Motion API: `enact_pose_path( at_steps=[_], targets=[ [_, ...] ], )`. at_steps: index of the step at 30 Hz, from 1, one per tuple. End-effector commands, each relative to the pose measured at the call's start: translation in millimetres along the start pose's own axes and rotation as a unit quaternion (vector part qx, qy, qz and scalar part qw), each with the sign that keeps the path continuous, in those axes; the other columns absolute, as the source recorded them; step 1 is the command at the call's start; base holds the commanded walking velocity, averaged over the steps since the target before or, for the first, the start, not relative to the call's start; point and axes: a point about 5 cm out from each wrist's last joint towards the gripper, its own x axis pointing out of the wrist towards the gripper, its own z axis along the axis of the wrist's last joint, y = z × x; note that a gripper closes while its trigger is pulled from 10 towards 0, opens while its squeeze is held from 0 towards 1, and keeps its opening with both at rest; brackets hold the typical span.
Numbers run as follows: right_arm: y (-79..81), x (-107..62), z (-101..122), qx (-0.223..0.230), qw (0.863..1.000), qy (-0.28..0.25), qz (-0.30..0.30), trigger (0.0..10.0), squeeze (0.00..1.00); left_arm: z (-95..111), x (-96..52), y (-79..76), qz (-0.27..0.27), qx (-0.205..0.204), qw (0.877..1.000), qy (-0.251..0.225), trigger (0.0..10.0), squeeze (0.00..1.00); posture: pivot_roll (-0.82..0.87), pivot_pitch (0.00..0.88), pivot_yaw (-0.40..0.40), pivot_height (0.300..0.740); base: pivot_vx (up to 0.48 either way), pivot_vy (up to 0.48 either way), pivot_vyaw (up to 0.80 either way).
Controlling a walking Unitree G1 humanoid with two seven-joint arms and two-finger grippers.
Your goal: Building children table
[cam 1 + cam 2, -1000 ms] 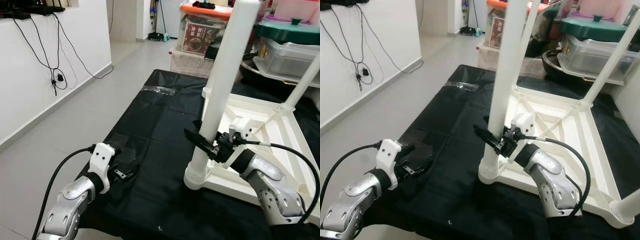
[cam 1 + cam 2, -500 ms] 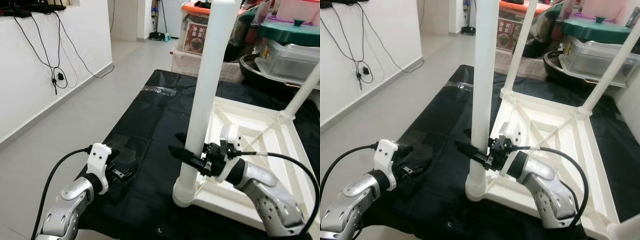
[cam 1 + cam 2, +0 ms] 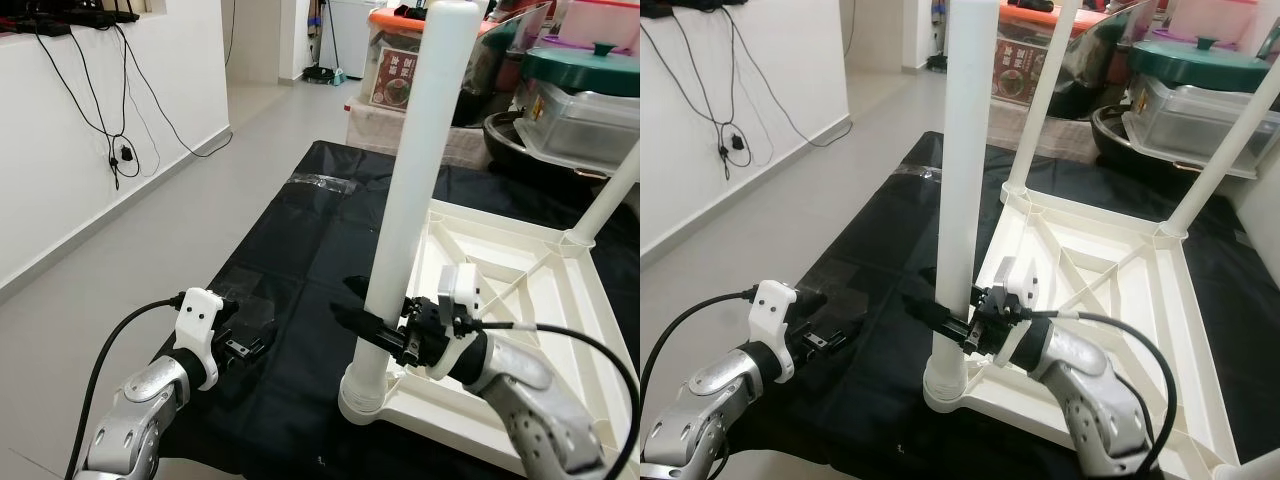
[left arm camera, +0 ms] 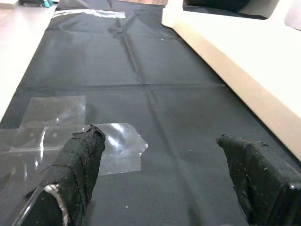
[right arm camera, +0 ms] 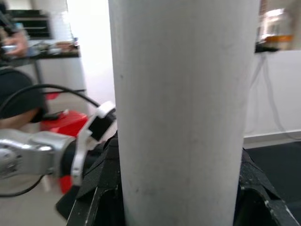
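- Left eye view: the right pincer (image 3: 375, 322) is pinching the near white table leg (image 3: 412, 190) low down, just above its socket at the near-left corner of the upturned white tabletop (image 3: 560, 330). The leg's long axis is standing upright, tilting slightly; the tabletop is lying on the black cloth (image 3: 290, 260) over the desk, right of centre.
- Right eye view: the right arm is clearly the nearer one to the leg; the left pincer (image 3: 830, 340) is hovering over the cloth, well apart and to the left of the leg's base.
- Left wrist view: the left pincer's fingers (image 4: 82, 155) are standing spread, holding nothing, with the tabletop's pale edge (image 4: 244, 84) lying ahead of it and off to one side.
- Right wrist view: the leg (image 5: 181, 108) is standing directly between the right pincer's jaws, crossing them at right angles.
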Motion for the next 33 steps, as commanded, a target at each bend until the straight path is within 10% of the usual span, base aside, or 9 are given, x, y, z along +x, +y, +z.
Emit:
enact_pose_path(
  at_steps=[1,22,28,29,31,33],
  targets=[
    [2.6,-2.5,-15,0.025,0.999,0.025,-0.021,0.0,0.00,-4,-0.7,-0.2,0.000,-0.008,1.000,0.008,10.0,0.00,0.13,0.000,-0.094,0.740,0.000,0.000,0.00],
    [18.0,-3.2,-33,0.013,0.997,0.063,-0.054,0.0,0.04,-4,0.9,3.0,0.004,-0.015,1.000,0.008,10.0,0.00,0.12,0.000,-0.088,0.740,0.000,0.000,0.00],
    [-2.0,-2.7,-42,-0.007,0.977,0.102,-0.186,0.0,0.04,-3,1.4,4.2,0.007,-0.015,1.000,0.006,10.0,0.00,0.12,0.000,-0.091,0.740,0.000,0.000,0.00],
    [-19.1,-10.6,-48,-0.012,0.946,0.134,-0.294,0.0,0.00,-3,1.2,4.1,0.010,-0.015,1.000,0.005,10.0,0.00,0.12,0.000,-0.097,0.740,0.000,0.000,0.00],
    [-19.1,-10.6,-48,-0.012,0.946,0.134,-0.294,0.0,0.00,-3,1.2,4.1,0.010,-0.015,1.000,0.005,10.0,0.00,0.12,0.000,-0.097,0.740,0.000,0.000,0.00],
    [-42.6,-36.5,-55,-0.010,0.857,0.173,-0.484,0.0,0.00,-5,-0.4,5.1,0.018,-0.014,1.000,0.008,10.0,0.00,0.12,0.000,-0.098,0.740,0.000,0.000,0.00]
  ],
)
